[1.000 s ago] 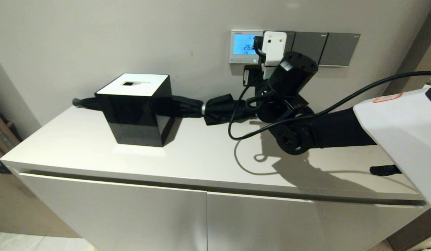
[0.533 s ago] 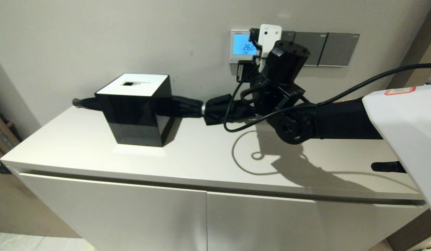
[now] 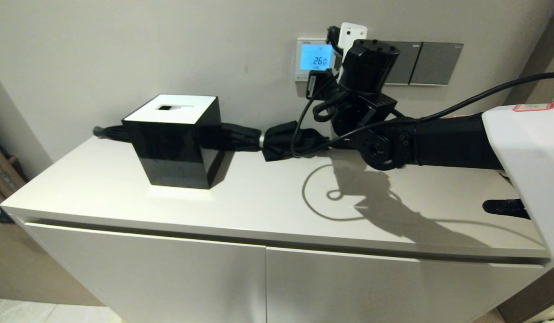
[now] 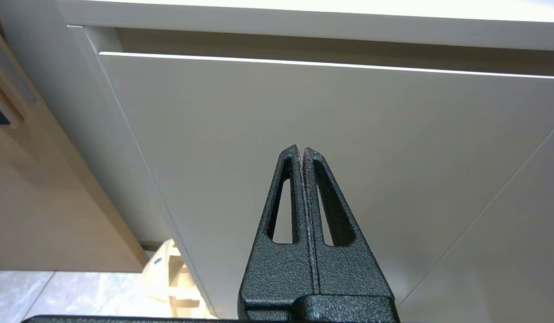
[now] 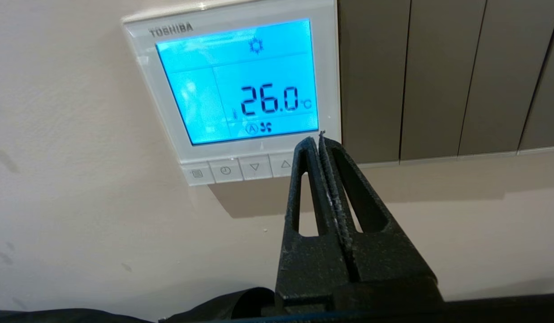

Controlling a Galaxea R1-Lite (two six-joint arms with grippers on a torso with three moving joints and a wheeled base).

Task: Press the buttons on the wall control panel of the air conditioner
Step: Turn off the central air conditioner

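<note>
The air conditioner's wall control panel is a white-framed square with a lit blue screen reading 26.0; it also shows in the head view. The buttons run along its bottom edge; the right end of the row is hidden behind my fingers. My right gripper is shut and empty, its tips over the panel's lower right corner just past the up-arrow button. I cannot tell whether it touches. My left gripper is shut and empty, parked low in front of the cabinet door.
Dark grey switch plates adjoin the panel on its right. On the white cabinet top stand a black tissue box and a folded black umbrella along the wall. The right arm's cable loops above the top.
My right arm has shifted and turned only a little, and the wrist now shows higher in the head view. The screen shows more fully. The left arm has not moved.
</note>
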